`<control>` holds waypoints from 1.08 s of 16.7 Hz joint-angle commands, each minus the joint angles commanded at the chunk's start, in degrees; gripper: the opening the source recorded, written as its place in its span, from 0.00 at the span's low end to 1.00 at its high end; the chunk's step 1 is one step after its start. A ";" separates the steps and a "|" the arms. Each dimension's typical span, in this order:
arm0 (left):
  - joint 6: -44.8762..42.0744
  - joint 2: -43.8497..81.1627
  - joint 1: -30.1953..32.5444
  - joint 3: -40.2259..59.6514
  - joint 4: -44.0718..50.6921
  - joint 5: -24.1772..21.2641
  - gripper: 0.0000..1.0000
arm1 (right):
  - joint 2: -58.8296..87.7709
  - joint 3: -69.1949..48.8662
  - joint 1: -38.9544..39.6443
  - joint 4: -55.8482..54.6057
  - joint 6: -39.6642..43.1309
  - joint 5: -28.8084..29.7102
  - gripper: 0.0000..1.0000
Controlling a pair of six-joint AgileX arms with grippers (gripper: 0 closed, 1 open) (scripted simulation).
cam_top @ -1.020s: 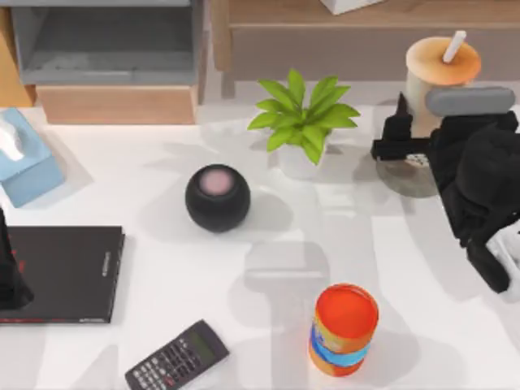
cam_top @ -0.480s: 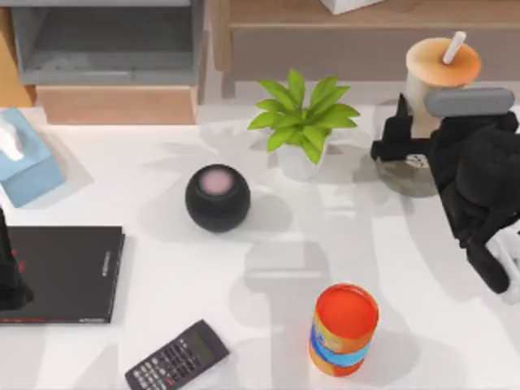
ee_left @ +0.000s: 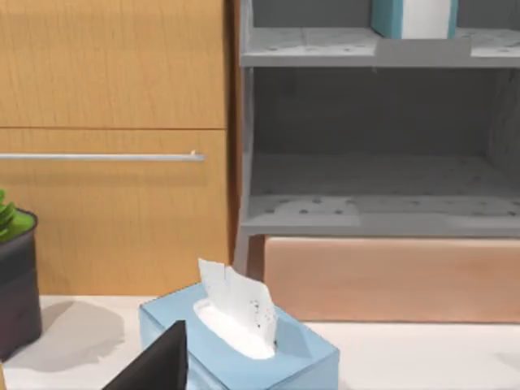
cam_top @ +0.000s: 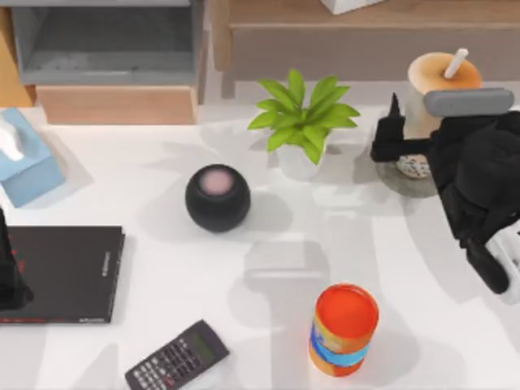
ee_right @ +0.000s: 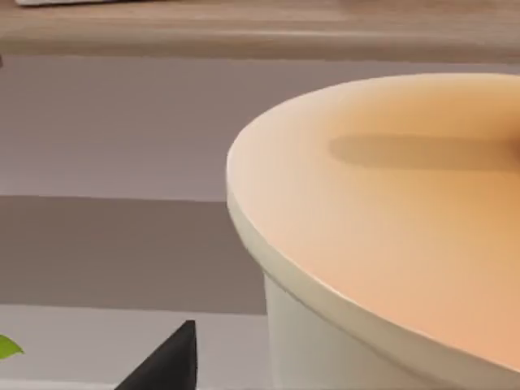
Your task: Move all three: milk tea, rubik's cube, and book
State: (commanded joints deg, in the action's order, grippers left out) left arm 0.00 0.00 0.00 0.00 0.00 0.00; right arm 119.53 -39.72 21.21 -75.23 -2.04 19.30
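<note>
Right gripper (cam_top: 404,145) is sitting at the far right of the table (cam_top: 268,268), and you are seeing its dark fingers reaching around the lower part of the milk tea (cam_top: 437,85); whether they are actually pressing on the cup cannot be told. You are looking at the cup standing upright near the table's back edge, its orange-tan lid (ee_right: 390,219) level and its white straw (cam_top: 455,62) poking up, with the dark pearls showing just below the fingers. In the right wrist view, the lid is looming very close, with one black fingertip (ee_right: 166,361) beside the cup wall. Left gripper (cam_top: 10,276) is resting at the table's left edge over the black book (cam_top: 69,272); one fingertip (ee_left: 158,366) is showing in its wrist view, near the tissue box (ee_left: 236,341). You are also seeing a teal book (ee_left: 410,18) standing on an upper shelf (ee_left: 382,53) in that view. Between the arms, a plant (cam_top: 302,122), a dark round speaker (cam_top: 217,197), a calculator (cam_top: 177,357) and an orange can (cam_top: 344,327) are standing well apart.
</note>
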 joint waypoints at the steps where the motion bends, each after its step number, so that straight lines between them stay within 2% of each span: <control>1: 0.00 0.00 0.00 0.00 0.00 0.00 1.00 | 0.00 0.00 0.00 0.00 0.00 0.00 1.00; 5: 0.00 0.00 0.00 0.00 0.00 0.00 1.00 | -0.81 -0.19 -0.20 -0.86 -0.72 0.12 1.00; 11: 0.00 0.00 0.00 0.00 0.00 0.00 1.00 | -6.44 1.10 -2.82 -8.73 -5.57 4.09 1.00; 18: 0.00 0.00 0.00 0.00 0.00 0.00 1.00 | -3.21 6.53 1.99 -3.95 -0.46 2.22 1.00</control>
State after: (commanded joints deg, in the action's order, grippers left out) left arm 0.00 0.00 0.00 0.00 0.00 0.00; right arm 116.32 -33.19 23.20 -79.18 -2.50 21.51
